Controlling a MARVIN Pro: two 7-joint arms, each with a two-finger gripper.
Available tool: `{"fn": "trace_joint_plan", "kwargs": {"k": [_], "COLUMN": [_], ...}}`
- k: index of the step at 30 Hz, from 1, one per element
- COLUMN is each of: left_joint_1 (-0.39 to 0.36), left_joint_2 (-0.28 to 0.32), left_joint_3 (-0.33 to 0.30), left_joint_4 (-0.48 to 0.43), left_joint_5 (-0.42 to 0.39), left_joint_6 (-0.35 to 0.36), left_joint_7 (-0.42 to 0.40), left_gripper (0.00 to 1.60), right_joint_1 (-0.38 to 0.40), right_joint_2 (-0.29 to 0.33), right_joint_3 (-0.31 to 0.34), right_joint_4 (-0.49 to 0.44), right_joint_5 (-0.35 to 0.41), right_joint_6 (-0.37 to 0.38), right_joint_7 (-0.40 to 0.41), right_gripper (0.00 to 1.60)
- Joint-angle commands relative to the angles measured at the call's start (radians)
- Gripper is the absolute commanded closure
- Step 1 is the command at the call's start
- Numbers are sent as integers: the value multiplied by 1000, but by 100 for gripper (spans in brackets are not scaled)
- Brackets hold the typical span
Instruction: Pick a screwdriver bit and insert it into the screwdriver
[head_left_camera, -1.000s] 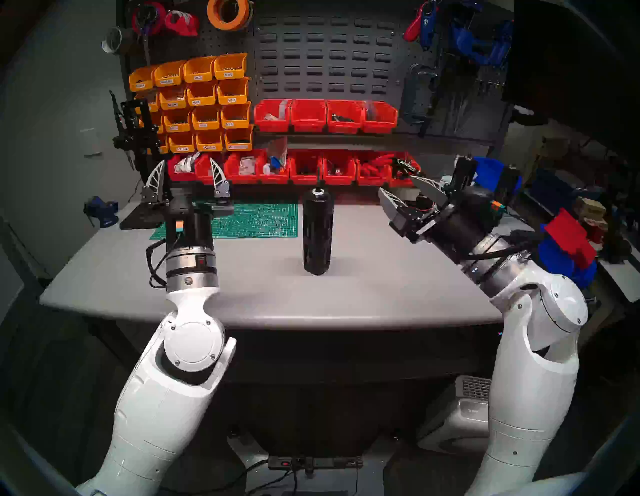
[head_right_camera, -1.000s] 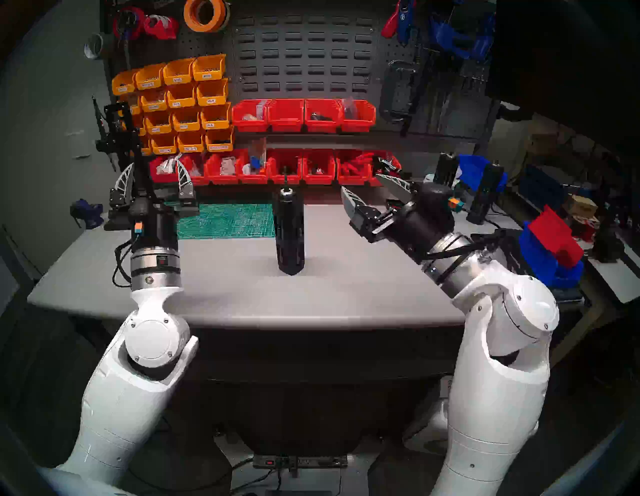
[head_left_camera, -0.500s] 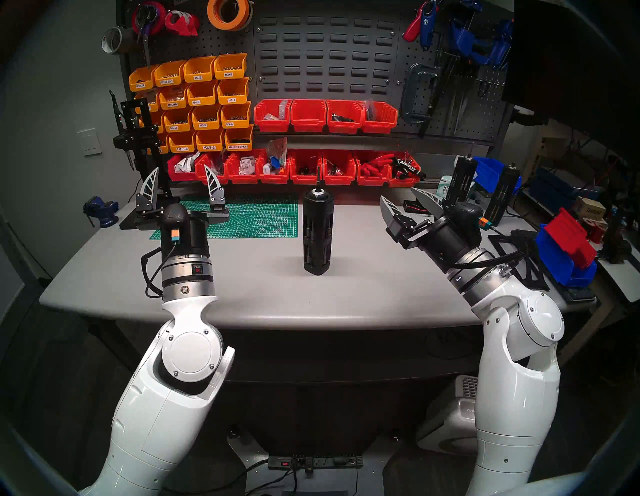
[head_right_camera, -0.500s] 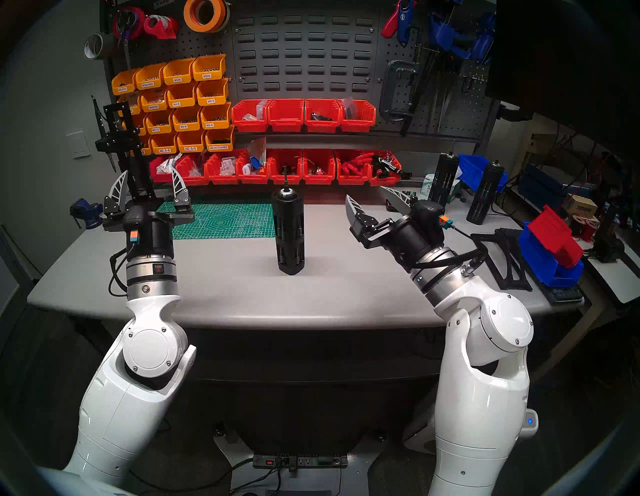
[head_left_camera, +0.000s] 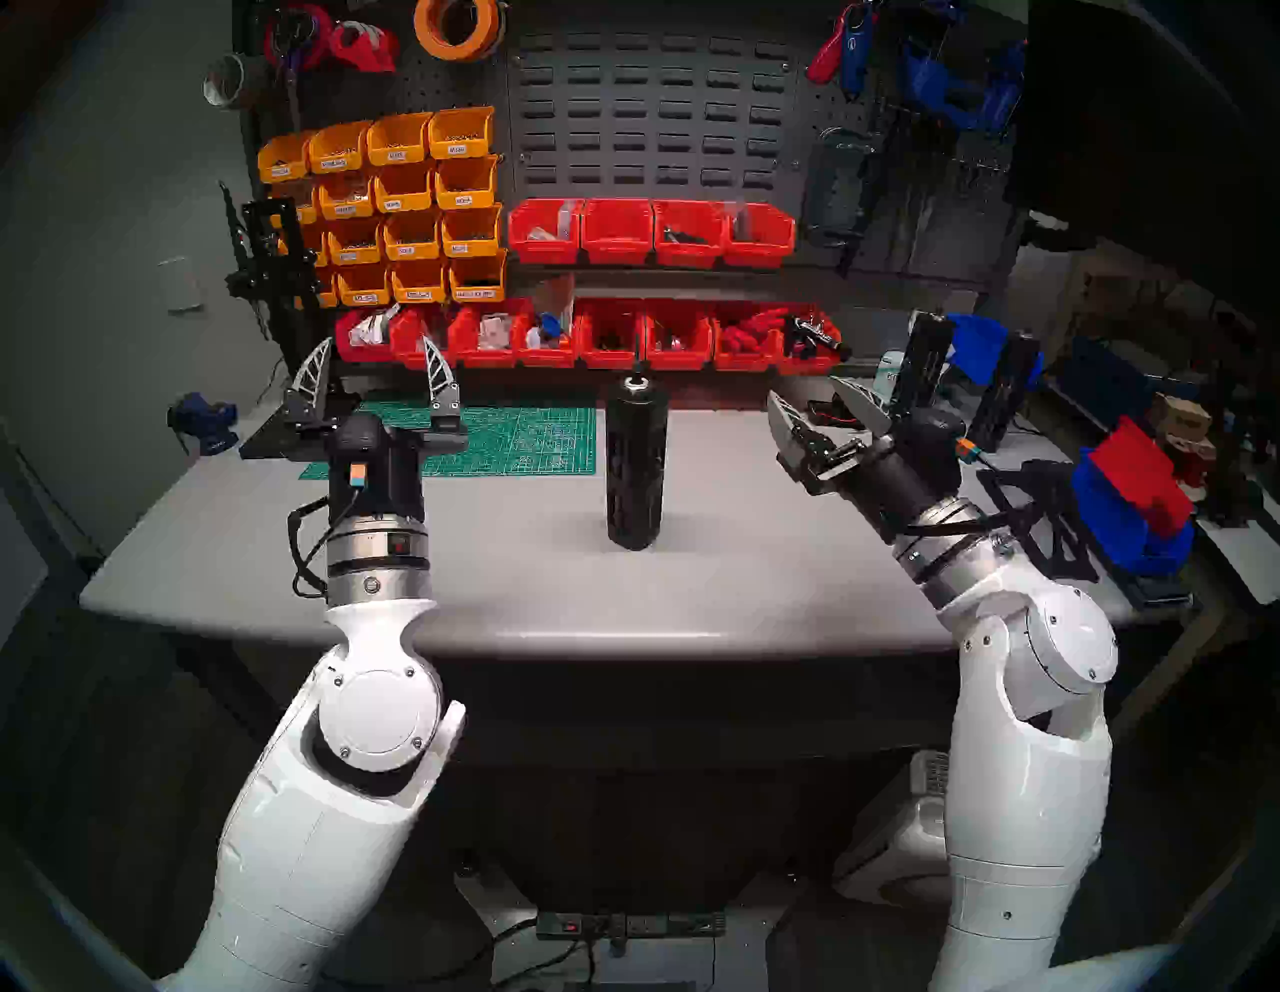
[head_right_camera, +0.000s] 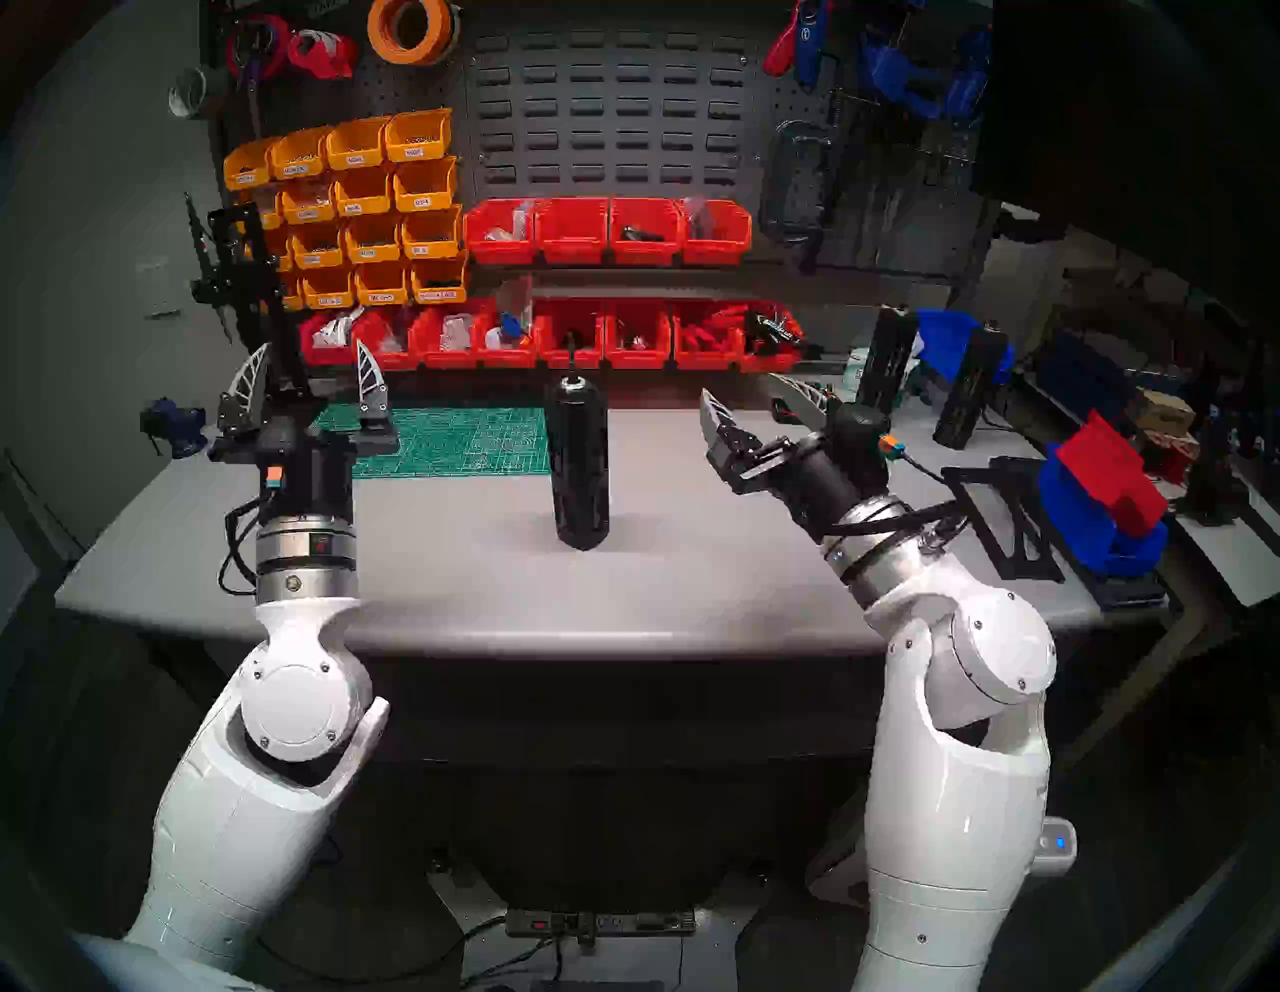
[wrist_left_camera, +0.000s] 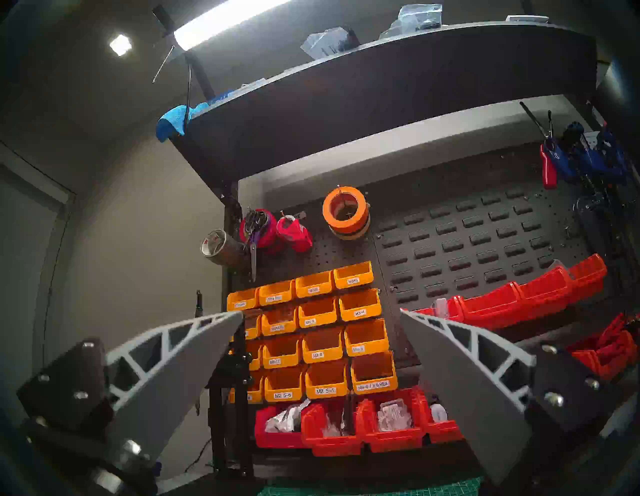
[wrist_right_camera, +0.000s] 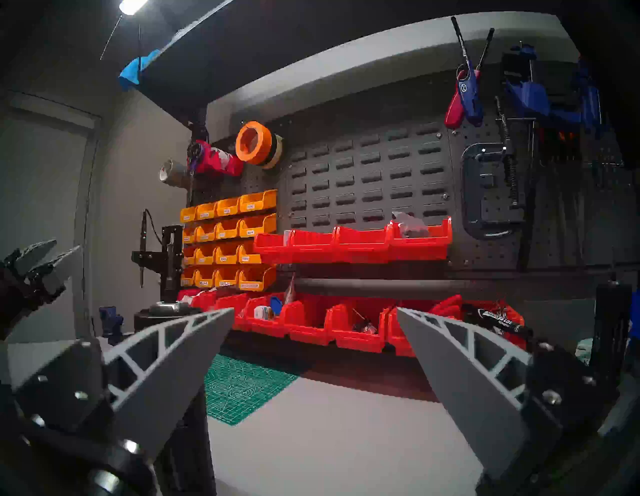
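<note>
The screwdriver (head_left_camera: 635, 464) is a tall black slotted cylinder standing upright at the middle of the grey table (head_left_camera: 526, 596); it also shows in the head right view (head_right_camera: 580, 464). A thin dark screwdriver bit (head_left_camera: 637, 352) stands up out of its top socket, also in the head right view (head_right_camera: 571, 348). My left gripper (head_left_camera: 375, 343) is open and empty, raised above the table's back left, pointing at the wall bins (wrist_left_camera: 321, 312). My right gripper (head_left_camera: 803, 388) is open and empty, to the right of the screwdriver at about its top height (wrist_right_camera: 315, 309).
A green cutting mat (head_left_camera: 512, 440) lies behind and left of the screwdriver. Red bins (head_left_camera: 609, 339) line the back edge. A black stand (head_left_camera: 277, 298) rises at the back left. Two more black cylinders (head_left_camera: 925, 360) and a blue and red bin (head_left_camera: 1136, 499) stand at the right.
My right arm has drawn back and sunk a little, with the gripper still open. My left gripper has shifted slightly and stays open. The screwdriver and the bit have not moved.
</note>
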Motion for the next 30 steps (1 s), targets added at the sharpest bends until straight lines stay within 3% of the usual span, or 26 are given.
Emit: {"fn": "trace_joint_plan", "kwargs": {"k": [1,30], "left_joint_1": [-17,-15], "left_joint_2": [-5,-14], "left_joint_3": [0,-4], "left_joint_4": [-32,-33], "left_joint_5": [-3,-1], "left_joint_6": [-5,-5], "left_joint_7": [1,-7], "left_gripper": [0,0], "right_joint_1": [33,34], "right_joint_2": [4,3], "right_joint_3": [-1,-1], "right_joint_4": [-22,-20], "right_joint_5": [15,16], "right_joint_6": [-21,-24], "right_joint_7": [1,2], "right_gripper": [0,0]}}
